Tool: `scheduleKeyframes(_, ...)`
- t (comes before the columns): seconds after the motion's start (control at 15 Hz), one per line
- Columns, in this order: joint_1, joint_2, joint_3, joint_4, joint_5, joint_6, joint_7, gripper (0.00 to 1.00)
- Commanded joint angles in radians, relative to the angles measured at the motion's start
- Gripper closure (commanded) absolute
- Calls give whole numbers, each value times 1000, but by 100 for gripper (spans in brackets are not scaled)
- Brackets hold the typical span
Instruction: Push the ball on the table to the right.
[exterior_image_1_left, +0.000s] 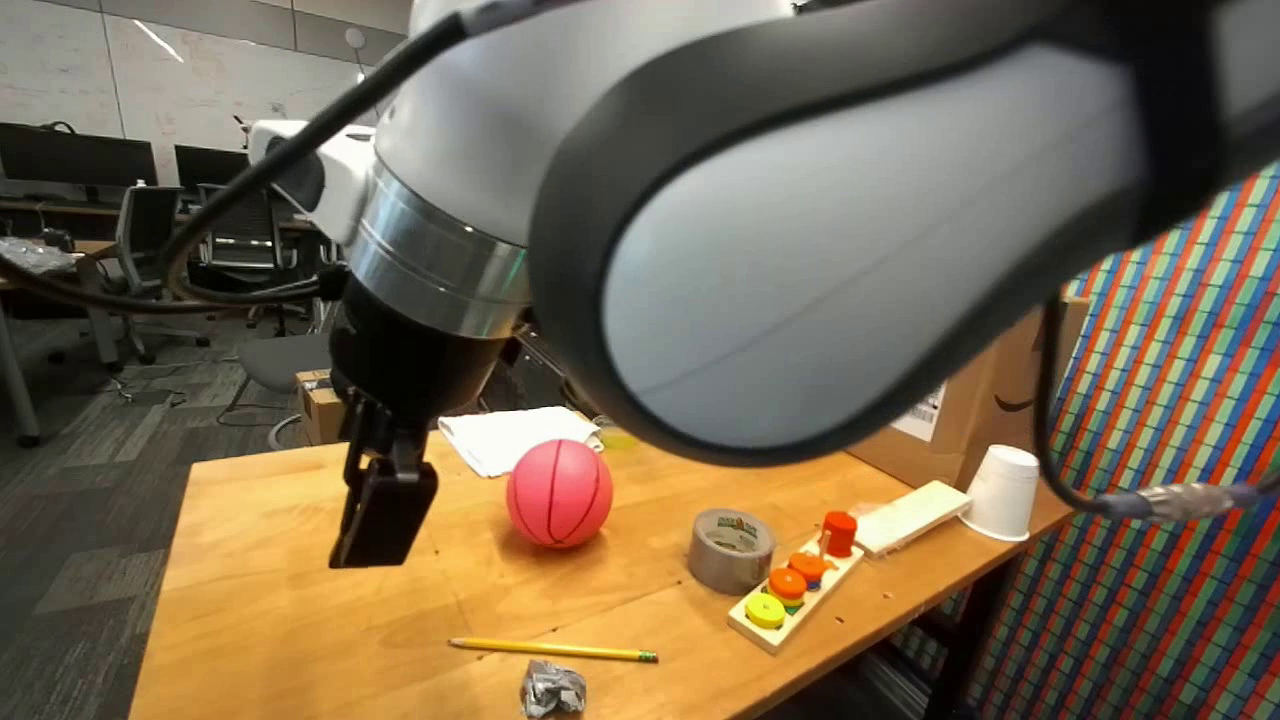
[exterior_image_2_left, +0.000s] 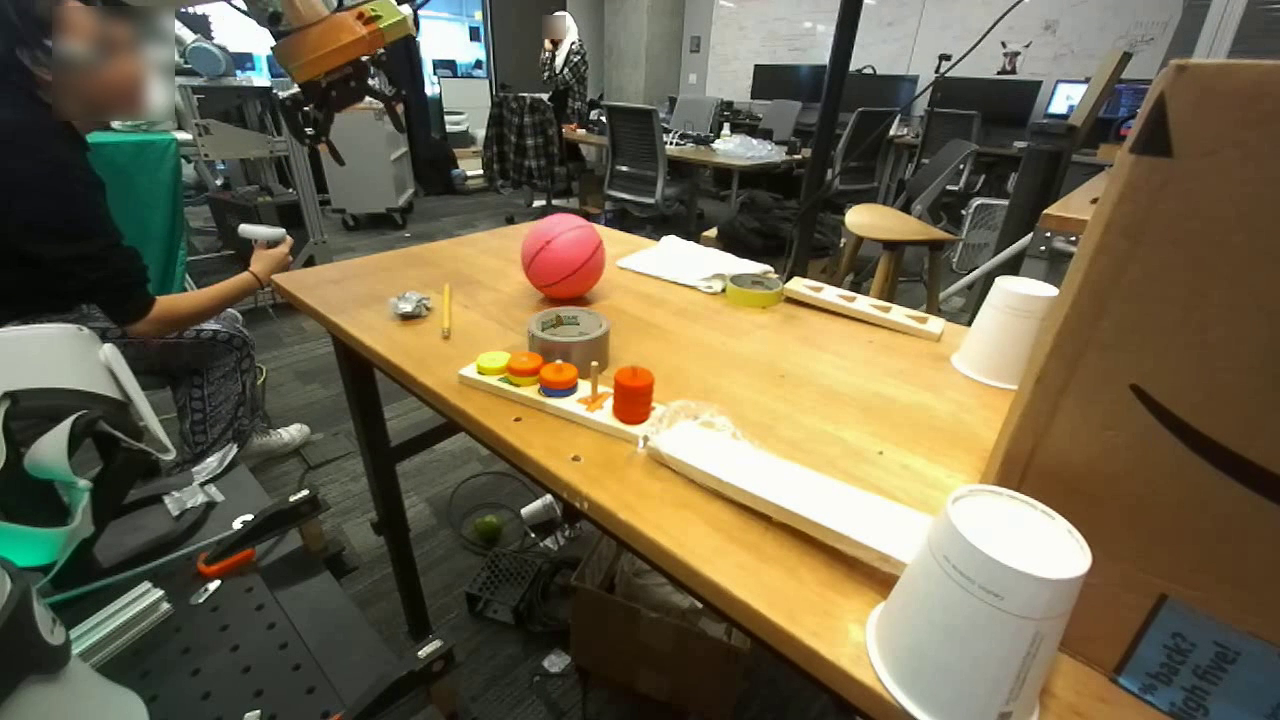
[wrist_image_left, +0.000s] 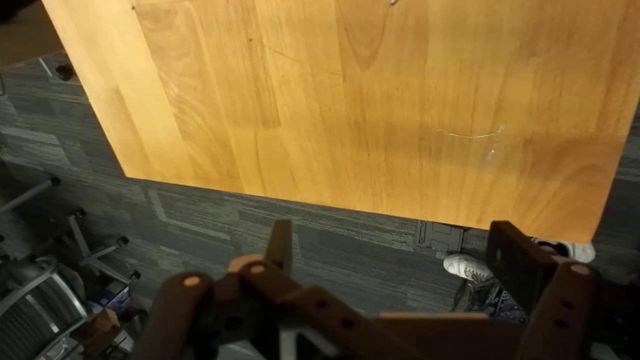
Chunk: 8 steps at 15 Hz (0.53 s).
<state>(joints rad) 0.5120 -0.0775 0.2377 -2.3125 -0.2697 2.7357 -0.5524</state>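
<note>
One pink ball (exterior_image_2_left: 563, 256) sits lower than the gripper (wrist_image_left: 391, 230) here, well clear of it, and those fingers (wrist_image_left: 517, 265) hang wide apart!

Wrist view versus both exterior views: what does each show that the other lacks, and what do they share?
Only the wrist view shows the floor plate and a thin shiny line on the wooden tabletop.

Only the exterior views, both of them, show the pink basketball, grey duct-tape roll, ring stacker and white cloth.

All share the wooden tabletop, the grey carpet and the claw, open in the wrist view.
</note>
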Motion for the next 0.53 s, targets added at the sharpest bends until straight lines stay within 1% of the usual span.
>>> scheduleKeyframes(0.0,-66,166,37,178,31,-43,-85,0)
scheduleKeyframes(0.13,-102,241,45,249,13,-65,-101,0)
scheduleKeyframes(0.27,-135,300,50,298,11,-91,-121,0)
scheduleKeyframes(0.47,-185,353,48,320,22,-148,-139,0)
